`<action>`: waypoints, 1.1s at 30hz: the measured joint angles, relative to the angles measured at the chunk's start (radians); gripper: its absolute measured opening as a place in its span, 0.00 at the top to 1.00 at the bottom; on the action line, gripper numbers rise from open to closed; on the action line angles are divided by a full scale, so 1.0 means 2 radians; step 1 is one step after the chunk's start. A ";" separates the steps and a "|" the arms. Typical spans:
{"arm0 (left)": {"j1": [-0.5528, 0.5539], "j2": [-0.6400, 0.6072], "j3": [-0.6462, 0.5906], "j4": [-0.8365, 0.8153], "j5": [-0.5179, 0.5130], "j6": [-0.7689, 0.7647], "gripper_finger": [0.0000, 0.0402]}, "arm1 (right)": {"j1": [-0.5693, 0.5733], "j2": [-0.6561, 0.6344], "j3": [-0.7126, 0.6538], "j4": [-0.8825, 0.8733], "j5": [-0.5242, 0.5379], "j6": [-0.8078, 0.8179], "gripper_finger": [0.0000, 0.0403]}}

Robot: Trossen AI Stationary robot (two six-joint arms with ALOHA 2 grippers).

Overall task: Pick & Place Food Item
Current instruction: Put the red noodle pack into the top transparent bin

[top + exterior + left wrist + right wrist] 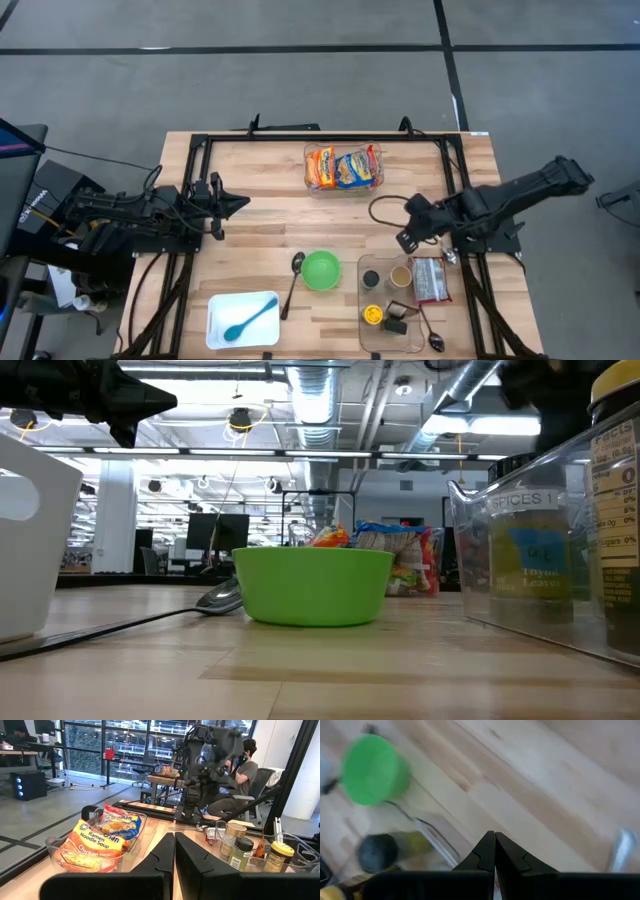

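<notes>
Packets of ramen noodle soup lie in a clear container at the table's far middle; the low view shows them behind the green bowl. The green bowl stands on its base near the table's middle. My left gripper is shut and level above the table's left side, with nothing in it. My right gripper is shut and slants down above the bare wood, right of the bowl and just beyond the clear spice tray. It touches nothing.
A clear tray of spice jars stands at the near right with a snack packet beside it. A metal spoon lies left of the bowl. A white tray with a blue spoon sits at the near left. A person sits beyond the table.
</notes>
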 joint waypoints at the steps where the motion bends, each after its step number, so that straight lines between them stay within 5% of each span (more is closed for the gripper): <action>1: 0.000 0.000 0.000 0.000 0.000 0.000 0.98 | 0.007 0.000 -0.003 -0.011 0.000 0.027 1.00; 17: 0.000 0.000 0.000 0.000 0.000 0.000 0.98 | 0.119 0.001 -0.074 -0.052 -0.032 0.336 1.00; 33: 0.000 0.000 0.000 0.000 0.000 0.000 0.98 | 0.133 0.011 -0.105 -0.034 -0.064 0.410 1.00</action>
